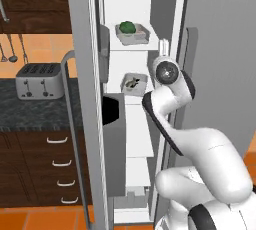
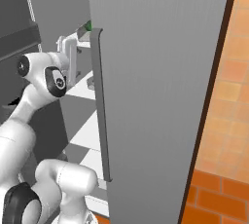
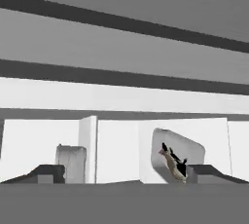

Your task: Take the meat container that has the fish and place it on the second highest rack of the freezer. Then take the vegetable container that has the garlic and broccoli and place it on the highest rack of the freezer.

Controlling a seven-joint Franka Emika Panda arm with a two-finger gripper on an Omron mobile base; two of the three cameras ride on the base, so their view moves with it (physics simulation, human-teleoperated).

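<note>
The freezer stands open with its white shelves stacked. The vegetable container with the dark-green broccoli rests on the topmost shelf in view. I cannot make out the garlic. One shelf lower, the meat container holds the small tan fish. In the hand view that container and the fish lie just ahead on the right. My gripper is open and holds nothing. It hangs at the freezer's right wall, apart from both containers. A green sliver of broccoli peeks past the door edge.
The grey fridge door with its long handle stands close on my right. The freezer door hangs open on the left, a dark bin on its inside. A toaster sits on the dark counter.
</note>
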